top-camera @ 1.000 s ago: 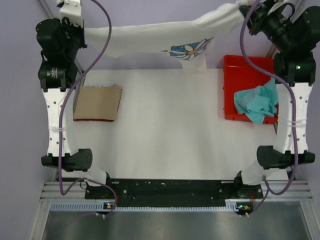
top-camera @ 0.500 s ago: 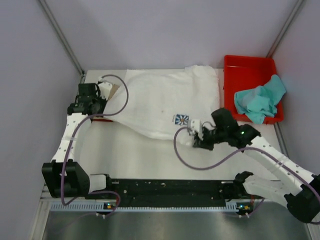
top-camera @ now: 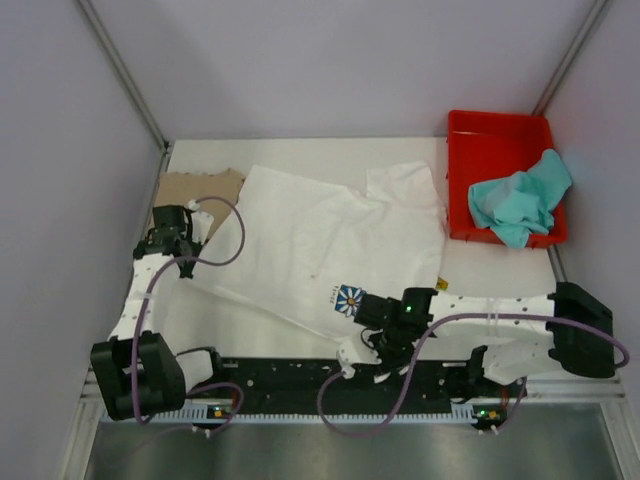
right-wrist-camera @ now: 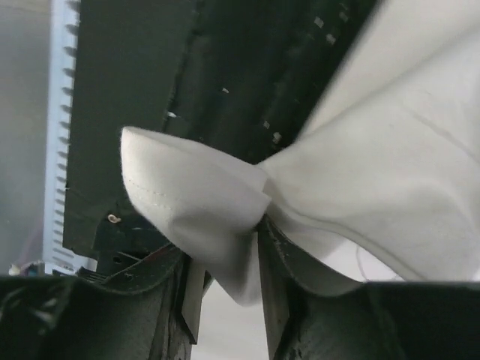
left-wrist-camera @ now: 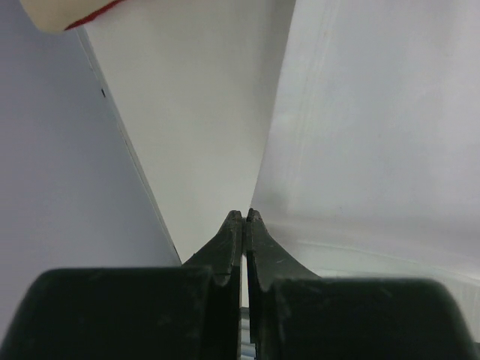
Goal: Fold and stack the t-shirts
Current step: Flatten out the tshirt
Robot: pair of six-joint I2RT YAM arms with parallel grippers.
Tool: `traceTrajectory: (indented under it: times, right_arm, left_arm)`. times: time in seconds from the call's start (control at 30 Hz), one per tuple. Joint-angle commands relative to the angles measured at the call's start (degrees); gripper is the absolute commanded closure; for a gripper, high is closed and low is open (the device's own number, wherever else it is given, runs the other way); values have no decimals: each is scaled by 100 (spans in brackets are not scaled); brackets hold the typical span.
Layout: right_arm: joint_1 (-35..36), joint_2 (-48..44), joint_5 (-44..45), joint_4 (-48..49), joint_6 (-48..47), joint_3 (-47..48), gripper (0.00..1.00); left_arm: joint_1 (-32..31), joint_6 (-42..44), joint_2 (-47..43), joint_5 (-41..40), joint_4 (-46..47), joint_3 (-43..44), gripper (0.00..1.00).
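White daisy-printed cloth t-shirt (top-camera: 320, 230) is lying spread on the desk (top-camera: 250, 335), near hem running between both claws. Left claw (left-wrist-camera: 245, 221) is sitting fully closed at the cloth's edge, grip unconfirmed. Right claw (right-wrist-camera: 229, 259), jaws narrowly parted, is opening around bunched hem, shirt extending away from it.

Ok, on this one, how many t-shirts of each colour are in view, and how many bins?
white daisy-print t-shirt: 1
tan t-shirt: 1
teal t-shirt: 1
red bin: 1
Total: 4
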Motion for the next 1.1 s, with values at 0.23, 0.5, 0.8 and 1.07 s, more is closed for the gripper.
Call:
traceTrajectory:
  times: [0.23,0.5,0.8,1.07]
  right_arm:
    - [-932,-302,364,1372,2849,1264,39]
    - [-3245,-550,3518,1672,6332,509,43]
    - [-4505,503,3853,2481,7214,-152,43]
    - [-4505,1427,3282,2885,6968,138,100]
  left_arm:
    - [162,237,-152,-105,222,-320,100]
    - [162,158,-117,264,107,-285,100]
    - [162,176,-29,361,-16,-153,100]
    - [171,132,-56,361,-104,-100,100]
